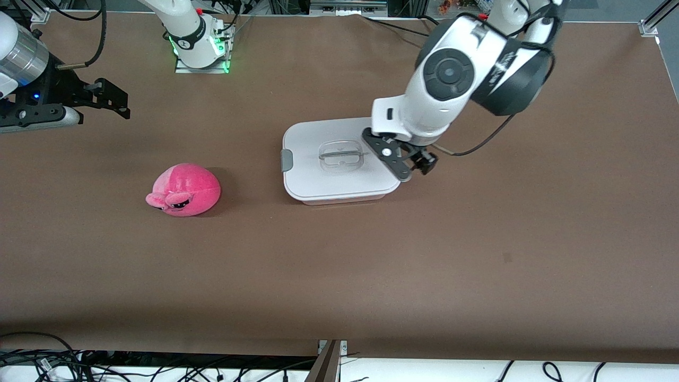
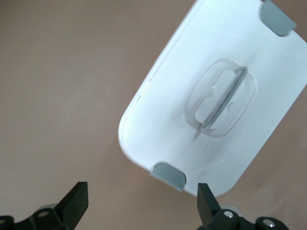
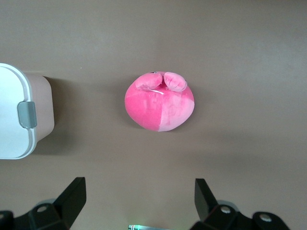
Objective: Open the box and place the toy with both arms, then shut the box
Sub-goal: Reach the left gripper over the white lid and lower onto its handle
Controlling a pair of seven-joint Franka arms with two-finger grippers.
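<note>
The box (image 1: 339,197) stands mid-table with its white lid (image 1: 318,180) on; a grey clip (image 1: 286,159) shows at the end toward the right arm. My left gripper (image 1: 411,167) is open and empty over the box's other end. In the left wrist view the lid (image 2: 172,96), its clear handle (image 2: 220,98) and both clips (image 2: 169,174) show, with the gripper (image 2: 141,203) astride the nearer clip. The pink plush toy (image 1: 185,190) lies on the table toward the right arm's end. My right gripper (image 1: 124,103) is open and empty, held high; its wrist view shows the toy (image 3: 159,101) and box (image 3: 41,110).
Brown table cover (image 1: 339,276) all round the box and toy. The right arm's base (image 1: 199,42) with green lights stands at the table's back edge. A cable (image 1: 482,140) trails from the left arm across the table.
</note>
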